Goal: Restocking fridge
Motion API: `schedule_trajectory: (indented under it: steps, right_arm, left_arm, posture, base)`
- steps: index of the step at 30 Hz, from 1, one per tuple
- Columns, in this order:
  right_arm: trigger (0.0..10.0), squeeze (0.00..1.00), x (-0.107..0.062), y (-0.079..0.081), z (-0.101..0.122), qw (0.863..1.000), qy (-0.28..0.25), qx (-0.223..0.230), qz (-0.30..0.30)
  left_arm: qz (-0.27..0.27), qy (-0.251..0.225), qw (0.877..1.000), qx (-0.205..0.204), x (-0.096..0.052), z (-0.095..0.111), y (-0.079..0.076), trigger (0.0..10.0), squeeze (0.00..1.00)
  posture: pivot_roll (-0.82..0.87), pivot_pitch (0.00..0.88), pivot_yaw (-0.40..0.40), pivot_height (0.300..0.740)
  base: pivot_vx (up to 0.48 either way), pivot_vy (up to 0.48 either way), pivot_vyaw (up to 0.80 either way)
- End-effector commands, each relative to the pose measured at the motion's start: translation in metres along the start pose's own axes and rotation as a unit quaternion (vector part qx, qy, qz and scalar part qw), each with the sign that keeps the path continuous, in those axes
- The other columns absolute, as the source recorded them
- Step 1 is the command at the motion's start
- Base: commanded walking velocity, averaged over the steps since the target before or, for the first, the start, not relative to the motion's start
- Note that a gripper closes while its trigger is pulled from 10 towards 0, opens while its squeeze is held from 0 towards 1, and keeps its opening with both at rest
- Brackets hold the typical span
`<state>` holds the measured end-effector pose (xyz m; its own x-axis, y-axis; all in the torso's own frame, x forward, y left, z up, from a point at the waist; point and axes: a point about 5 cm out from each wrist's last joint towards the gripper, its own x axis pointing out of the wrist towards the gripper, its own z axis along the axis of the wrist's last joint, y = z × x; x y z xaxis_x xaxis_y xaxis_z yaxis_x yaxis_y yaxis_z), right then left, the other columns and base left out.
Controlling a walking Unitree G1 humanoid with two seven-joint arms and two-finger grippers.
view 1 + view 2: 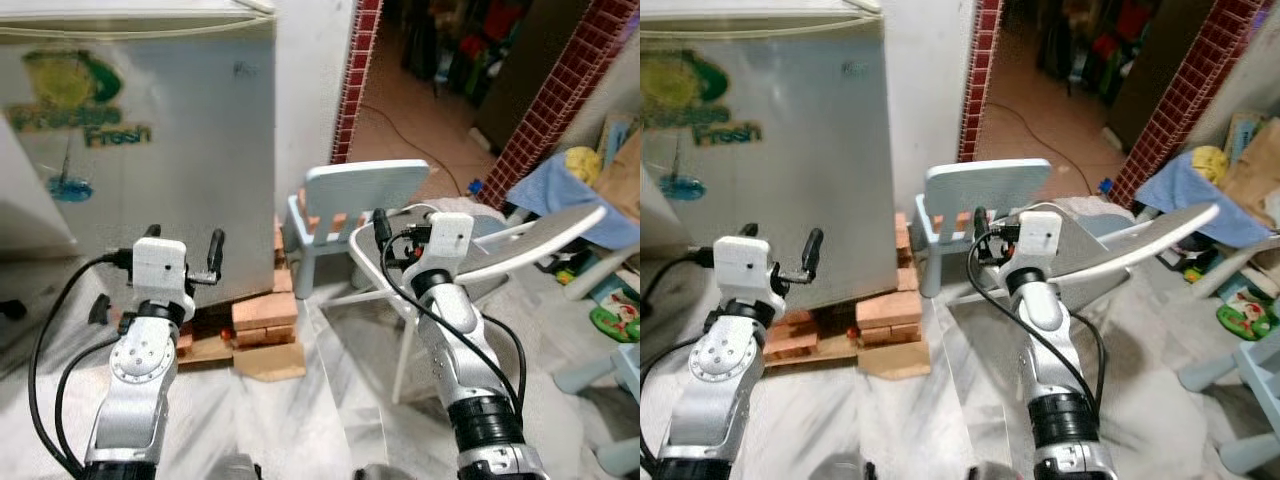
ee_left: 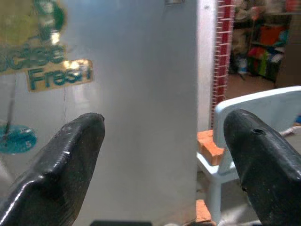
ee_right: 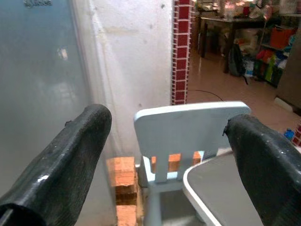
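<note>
Your left gripper [image 2: 160, 141] is raised with its two black fingers [image 2: 61, 165] spread wide and nothing between them. Straight ahead of it stands the silver, smooth-fronted fridge [image 1: 190, 150], its door shut, with a green and yellow "Fresh" sticker [image 1: 85, 105] up and to the left of the fingers. The fridge's right vertical edge runs just to the right of the gripper, and beyond that edge there is a strip of rough white plaster wall [image 1: 310, 90]. Below the gripper, the fridge sits on a stack of orange bricks [image 1: 262, 315] with a flat piece of cardboard [image 1: 268, 362] on the pale marbled floor [image 1: 320, 410]. Loose black cables [image 1: 50, 330] loop to the left of the arm.

Between your two grippers there is open floor, bounded ahead by a small pale blue plastic chair [image 1: 350, 205] with a slatted back, standing close beside the bricks.

Your right gripper [image 3: 169, 155] is also raised, fingers [image 3: 70, 160] held wide apart and empty. Directly ahead of it is the blue chair's backrest, and just under and to its right lies the curved rim of a white plastic chair [image 1: 500, 250]. Further ahead, a red-tiled pillar [image 1: 355, 80] edges a doorway to a brown-floored room. To the right of the gripper is a clutter of blue cloth [image 1: 565, 195] and toys [image 1: 615, 318].
</note>
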<state>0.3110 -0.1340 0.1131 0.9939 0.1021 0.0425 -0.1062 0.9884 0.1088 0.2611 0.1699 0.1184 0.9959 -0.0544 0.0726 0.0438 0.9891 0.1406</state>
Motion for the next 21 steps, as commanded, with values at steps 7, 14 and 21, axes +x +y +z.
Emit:
schedule_trajectory:
  steps: [7,14,21]
  right_arm:
    - [10.0,0.0,-0.01,-0.013,-0.008,1.0,0.018,-0.001,-0.02]
    - [10.0,0.0,-0.012,-0.017,-0.011,0.999,0.025,0.001,-0.021]
    - [10.0,0.0,-0.014,-0.019,-0.012,0.999,0.029,0.001,-0.017]
  left_arm:
    - [-0.006,0.018,1.0,-0.017,-0.007,-0.005,-0.006,10.0,0.0]
    - [-0.006,0.023,1.0,-0.019,-0.009,-0.008,-0.005,10.0,0.0]
    - [-0.008,0.028,0.999,-0.021,-0.012,-0.008,-0.005,10.0,0.0]
  posture:
    - [0.13,0.004,-0.066,0.74]
    - [0.13,0.002,-0.072,0.74]
    - [0.14,0.001,-0.08,0.74]
  base:
    - [0.0,0.48,-0.65]
    - [0.0,0.48,-0.75]
    - [0.0,0.48,-0.13]
